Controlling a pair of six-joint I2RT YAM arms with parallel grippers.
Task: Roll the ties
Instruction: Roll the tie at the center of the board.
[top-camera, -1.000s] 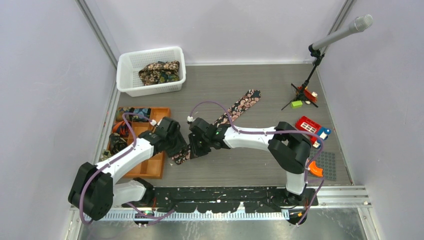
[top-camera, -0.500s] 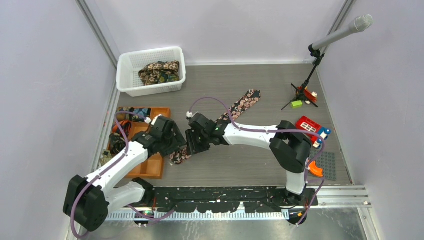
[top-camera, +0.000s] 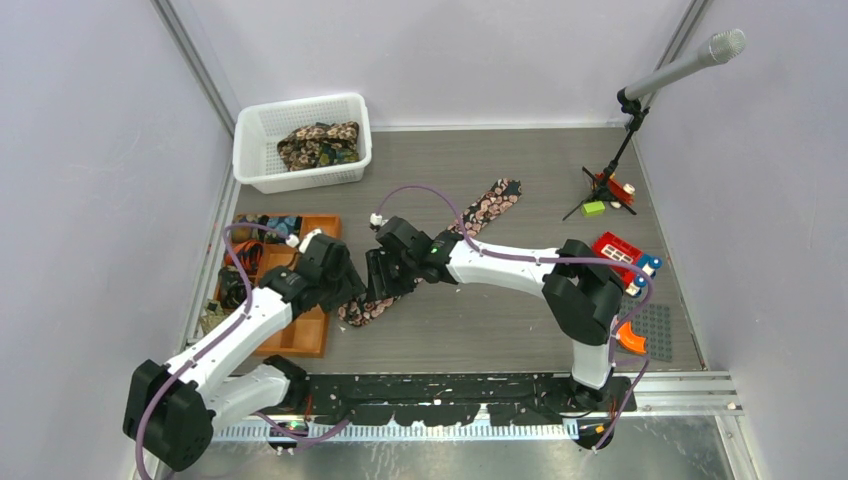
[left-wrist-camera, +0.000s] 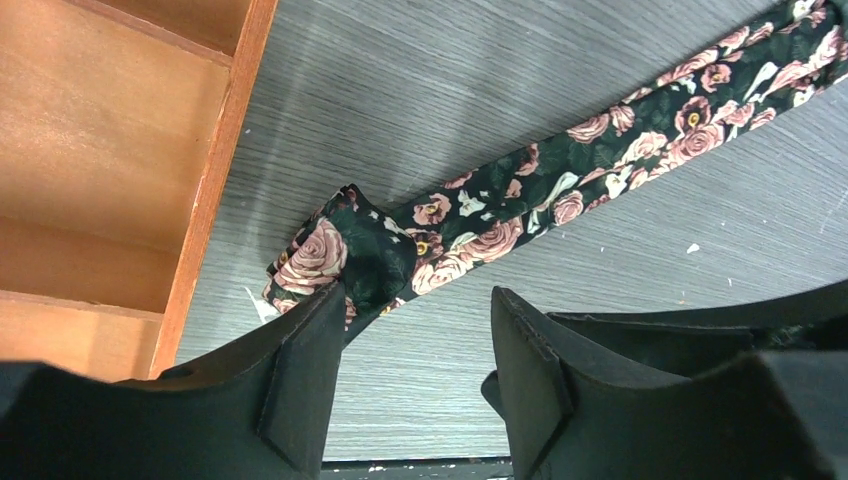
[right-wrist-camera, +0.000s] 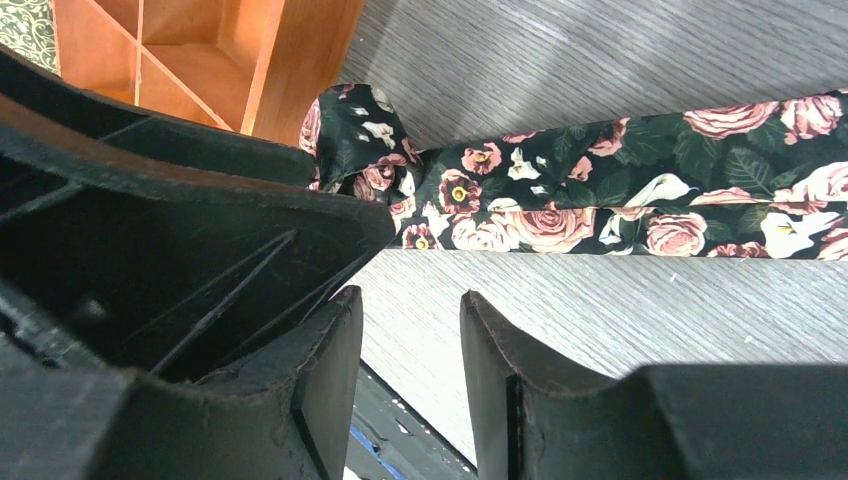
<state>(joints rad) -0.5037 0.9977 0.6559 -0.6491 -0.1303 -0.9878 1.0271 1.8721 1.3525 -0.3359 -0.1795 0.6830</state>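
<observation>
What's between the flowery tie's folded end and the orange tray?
Just bare table: the left wrist view shows a narrow grey strip between tie and tray.

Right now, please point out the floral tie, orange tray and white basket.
floral tie (left-wrist-camera: 560, 195), left wrist view, flat stretch.
orange tray (left-wrist-camera: 228, 150), left wrist view, side wall.
white basket (top-camera: 300, 177), top external view, near wall.

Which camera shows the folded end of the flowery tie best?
The left wrist view: the tie's folded end sits central beside the orange tray. The right wrist view shows it partly hidden; the top view shows only a tiny patch.
</observation>
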